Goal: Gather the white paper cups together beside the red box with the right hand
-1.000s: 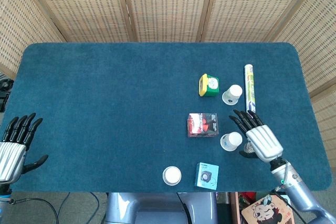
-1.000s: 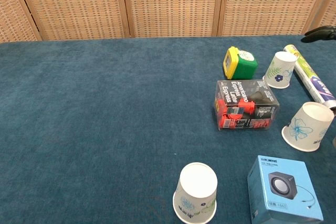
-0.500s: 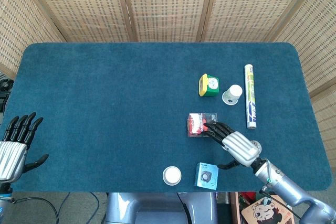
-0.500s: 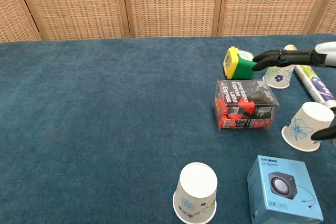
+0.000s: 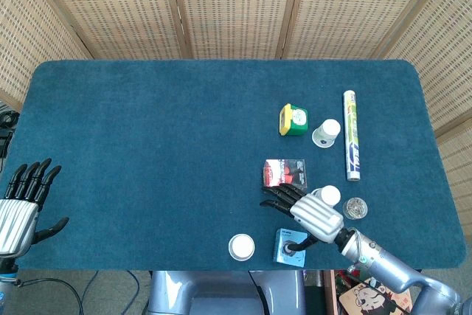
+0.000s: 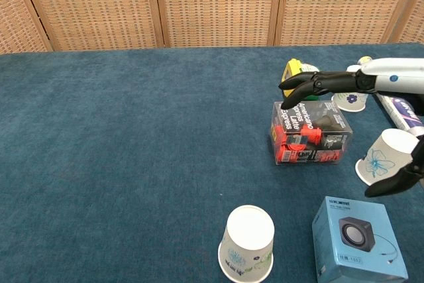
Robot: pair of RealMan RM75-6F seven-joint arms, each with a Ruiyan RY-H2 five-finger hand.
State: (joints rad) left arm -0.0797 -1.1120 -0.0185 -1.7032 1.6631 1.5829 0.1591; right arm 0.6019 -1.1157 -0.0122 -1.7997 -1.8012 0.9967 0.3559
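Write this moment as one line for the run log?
right robot hand: open, above table, holds nothing | left robot hand: open, idle | red box: two white paper cups beside it | upside-down cup: apart, ungathered

Woven wicker screen panels (image 5: 236, 5) stand behind the blue-carpeted table (image 5: 147, 145).

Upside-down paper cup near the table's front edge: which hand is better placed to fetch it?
Right hand: it hovers open near the upside-down cup and red box; left hand idles far off.
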